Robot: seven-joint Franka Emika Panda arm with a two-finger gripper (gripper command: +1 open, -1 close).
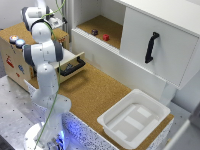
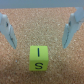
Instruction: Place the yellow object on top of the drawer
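The yellow cube (image 2: 38, 58) with black letters sits on a cork-brown surface in the wrist view. My gripper (image 2: 39, 44) is open above it, one finger (image 2: 8, 31) on each side, not touching it. In the exterior view my gripper (image 1: 54, 22) hangs over the cork-brown top (image 1: 61, 35) of the plywood box, and the cube is hidden there by the arm. The small light-wood drawer (image 1: 72, 65) with a black bar handle stands pulled out below that top.
Two round caps (image 1: 16, 41) stand on the box's top toward the exterior view's left. A white cabinet door with a black handle (image 1: 151, 47) is at the right. A dark object (image 1: 94, 32) and a red object (image 1: 106, 37) lie on the shelf. A white bin (image 1: 132, 117) stands on the cork counter.
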